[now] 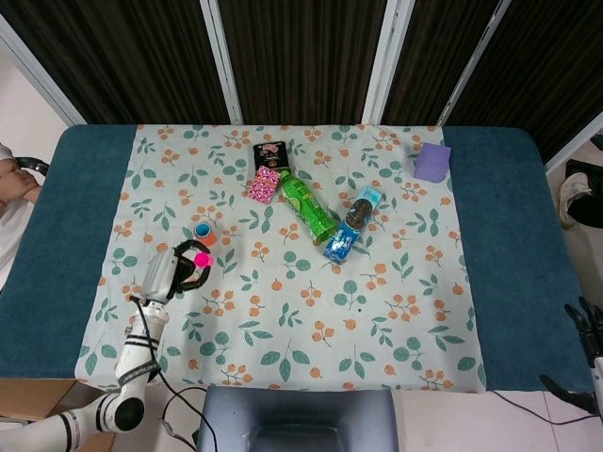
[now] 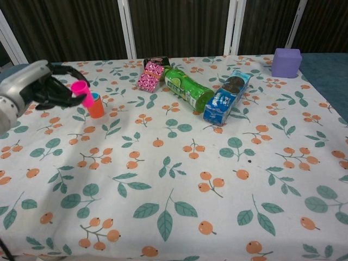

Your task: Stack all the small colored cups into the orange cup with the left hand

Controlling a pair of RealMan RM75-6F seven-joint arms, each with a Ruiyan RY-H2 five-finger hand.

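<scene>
Pink cup, tilted, is held off the cloth in the left hand, fingers closed around it; in the chest view it sits just left of and above the orange cup. Head view: same hand near the left edge of the floral tablecloth, pink cup just below the orange cup. Orange cup stands upright with a blue cup nested in its mouth. Whether the pink cup touches the orange cup's rim cannot be told.

Right hand: only dark fingers show at the right frame edge, off the table; grip state cannot be told.

Farther back: green bottle on its side, blue cookie pack beside it, pink snack packet to its left. Purple block at the far right corner.
</scene>
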